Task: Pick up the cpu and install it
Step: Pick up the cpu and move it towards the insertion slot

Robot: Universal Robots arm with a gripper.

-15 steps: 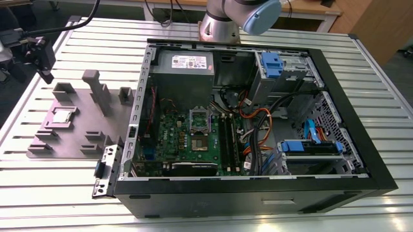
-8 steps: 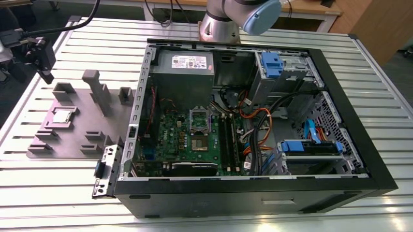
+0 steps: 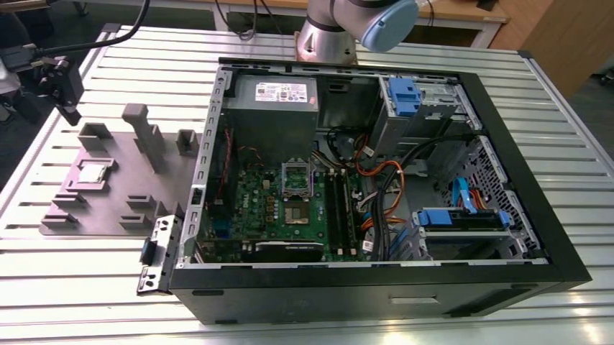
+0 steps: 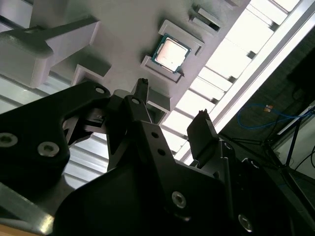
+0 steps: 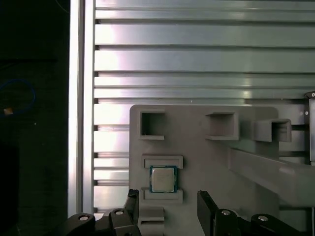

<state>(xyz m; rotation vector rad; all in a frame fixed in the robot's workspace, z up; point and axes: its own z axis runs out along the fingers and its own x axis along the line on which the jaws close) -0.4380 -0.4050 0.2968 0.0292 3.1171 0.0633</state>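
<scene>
Empty gripper (image 5: pixel 167 209), fingers (image 5: pixel 204 206) spread, hangs above the cpu (image 5: pixel 163 178), which lies flat in its grey fixture plate (image 5: pixel 197 164) nest, roughly centred between them, at the exterior view's left of the computer case (image 3: pixel 384 291)

We can read no text, number or sign anywhere. In the exterior view a white label (image 3: pixel 280 92) sits on the grey metal box (image 3: pixel 273 118), at about eleven o'clock inside the open computer case (image 3: pixel 336 298). We see dark print and a few small coloured marks on it, but they are too small for us to make out. The cpu (image 3: pixel 93 173) shows its silver top in both wrist views (image 4: pixel 171 51) (image 5: pixel 163 179), and we find nothing legible on it.
</scene>
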